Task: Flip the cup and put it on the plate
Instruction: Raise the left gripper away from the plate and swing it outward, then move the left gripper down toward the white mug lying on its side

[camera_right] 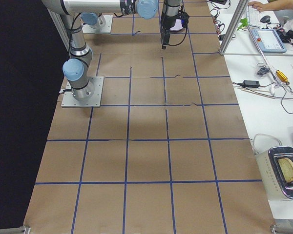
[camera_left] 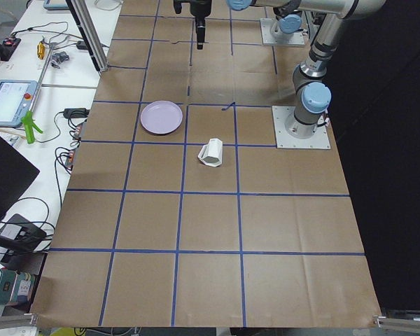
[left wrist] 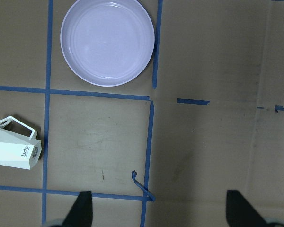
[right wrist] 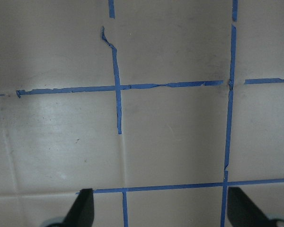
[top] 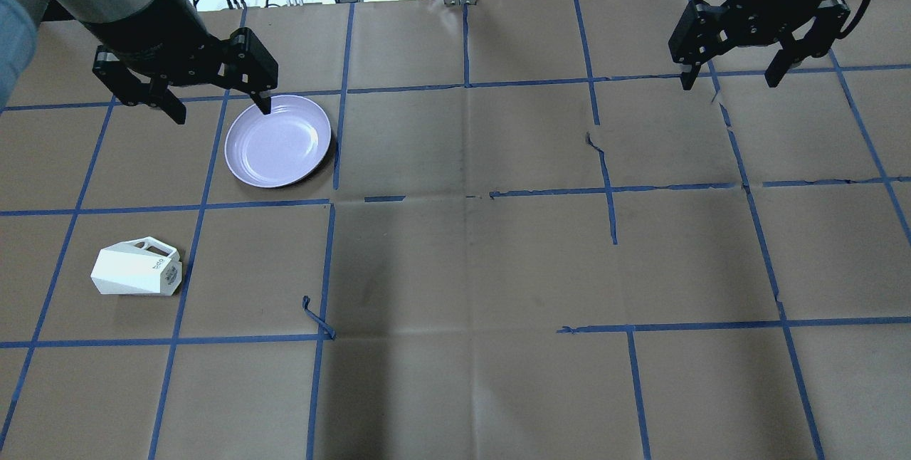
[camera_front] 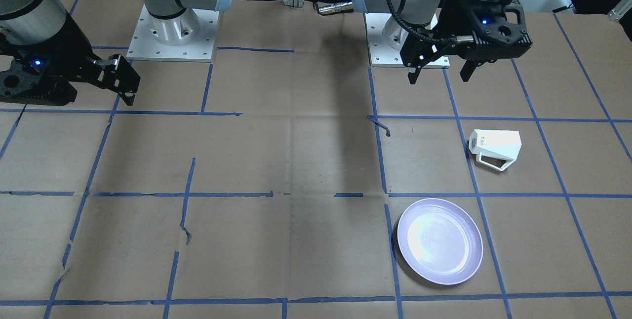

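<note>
Brown-papered tabletop [top: 455, 268], gridded with blue tape, carrying both of the task's things on the robot's left half.

Above it, left claw [top: 222, 111]: spread wide, pinching nothing, hanging high over bare table on the robot's side of the plate and pointing straight down. Probably spread this way to be ready for a body as broad as the cup's. Well apart from the cup, so no reach begun yet, by the look of it.

Right claw [top: 728, 82]: also spread and empty, held high over bare paper on the far right. Likely parked there to leave the left side free, since neither object lies within its easy range.

Plate [top: 279, 141]: flat, right way up, bare, one grid square farther from the robot than the cup. Glossy and shallow, so a fair landing spot but a slippery one.

Cup [top: 135, 276]: lying on its side on the tabletop, wide mouth turned toward the robot's left, narrow base toward the centre, open-frame handle on the side facing the plate. Needs righting before any placing; nothing of the task done so far.

Small dark print [left wrist: 24, 152]: near the cup's base, facing upward.
</note>
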{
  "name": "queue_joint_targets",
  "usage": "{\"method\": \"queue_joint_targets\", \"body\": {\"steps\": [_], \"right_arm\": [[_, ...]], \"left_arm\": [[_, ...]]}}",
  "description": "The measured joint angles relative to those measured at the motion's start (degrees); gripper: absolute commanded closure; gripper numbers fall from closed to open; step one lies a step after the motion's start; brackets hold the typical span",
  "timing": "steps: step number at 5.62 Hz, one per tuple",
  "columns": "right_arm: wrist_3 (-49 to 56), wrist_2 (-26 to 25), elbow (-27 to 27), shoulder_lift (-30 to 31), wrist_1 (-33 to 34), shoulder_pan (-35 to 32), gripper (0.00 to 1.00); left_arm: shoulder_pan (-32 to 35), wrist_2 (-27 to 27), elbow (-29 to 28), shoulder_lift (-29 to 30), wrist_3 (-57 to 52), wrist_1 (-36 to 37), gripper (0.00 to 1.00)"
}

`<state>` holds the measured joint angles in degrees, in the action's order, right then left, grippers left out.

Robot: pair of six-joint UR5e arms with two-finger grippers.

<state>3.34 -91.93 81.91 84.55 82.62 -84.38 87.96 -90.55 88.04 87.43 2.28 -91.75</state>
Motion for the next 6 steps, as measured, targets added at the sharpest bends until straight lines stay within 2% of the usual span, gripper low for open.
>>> {"method": "queue_joint_targets", "body": {"steps": [3, 5, 6], "right_arm": [[0.0, 0.0, 0.0, 0.0, 0.0, 0.0, 0.0], [0.0, 0.0, 0.0, 0.0, 0.0, 0.0, 0.0], [0.0, 0.0, 0.0, 0.01, 0.0, 0.0, 0.0]], "left_arm": [[-14.61, 0.15, -0.62, -1.05, -19.75, -5.72, 0.02], [-29.15, 1.05, 0.25, 0.04, -39.33, -7.32, 0.02], [-36.37, 2.16, 0.3, 2.53, -49.18, -7.16, 0.02]]}}
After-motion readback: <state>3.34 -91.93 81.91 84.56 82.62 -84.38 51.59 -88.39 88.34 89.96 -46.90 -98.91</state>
